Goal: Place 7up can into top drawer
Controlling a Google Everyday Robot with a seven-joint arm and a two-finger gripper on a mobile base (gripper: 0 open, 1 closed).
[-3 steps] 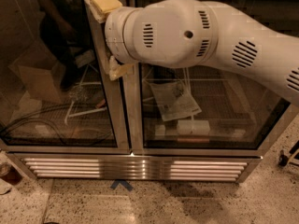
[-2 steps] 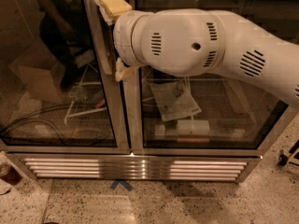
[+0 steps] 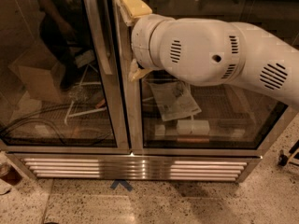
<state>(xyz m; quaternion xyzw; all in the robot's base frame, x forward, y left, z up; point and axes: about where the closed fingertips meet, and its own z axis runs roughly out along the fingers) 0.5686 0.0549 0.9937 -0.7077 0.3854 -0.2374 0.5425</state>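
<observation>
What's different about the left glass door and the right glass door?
The left glass door is cut off by the picture's edge; the right glass door is partly hidden by the robot arm. Through the left one you see dark cables; through the right one, a crumpled paper. The end effector is up between them. Both have metal frames.

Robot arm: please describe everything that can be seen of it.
The robot arm is thick, white and rounded, with a smooth shell that looks like plastic. Dark vent slots and one small round hole mark its side. It enters from the right edge and reaches left across the right glass door. Its end carries the tan gripper, in front of the metal post between the two doors. Whether it touches the post cannot be judged.
</observation>
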